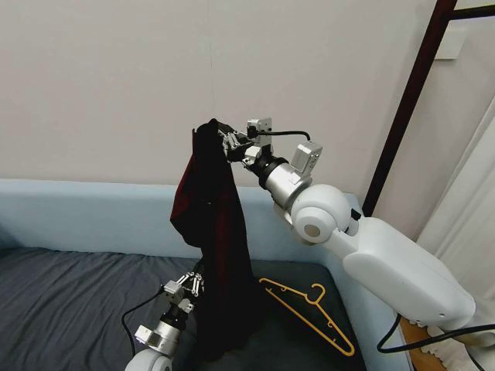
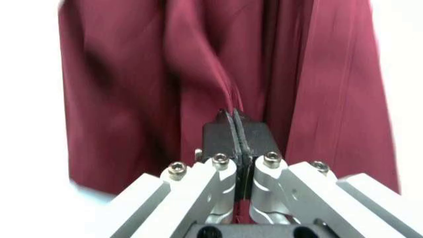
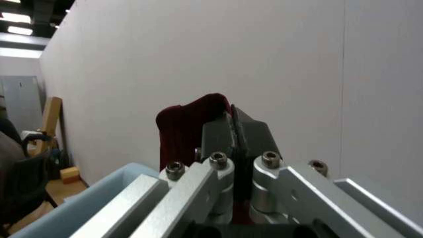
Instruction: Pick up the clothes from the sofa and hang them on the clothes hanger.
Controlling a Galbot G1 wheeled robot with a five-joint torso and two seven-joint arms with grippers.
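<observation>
A dark red garment (image 1: 214, 239) hangs in a long drape above the sofa seat. My right gripper (image 1: 229, 142) is raised high in front of the wall and shut on the garment's top edge (image 3: 188, 124). My left gripper (image 1: 193, 284) is lower than the right, well above the seat, shut on a fold in the lower part of the cloth (image 2: 225, 89); its two pads (image 2: 254, 134) press together on the fold. A yellow clothes hanger (image 1: 309, 309) lies flat on the sofa seat, right of the hanging cloth.
The sofa has a dark grey seat (image 1: 62, 301) and a light blue backrest (image 1: 85, 212). A dark wooden rack post (image 1: 402, 108) leans up the wall at right, with pale curtain fabric (image 1: 464, 209) beside it.
</observation>
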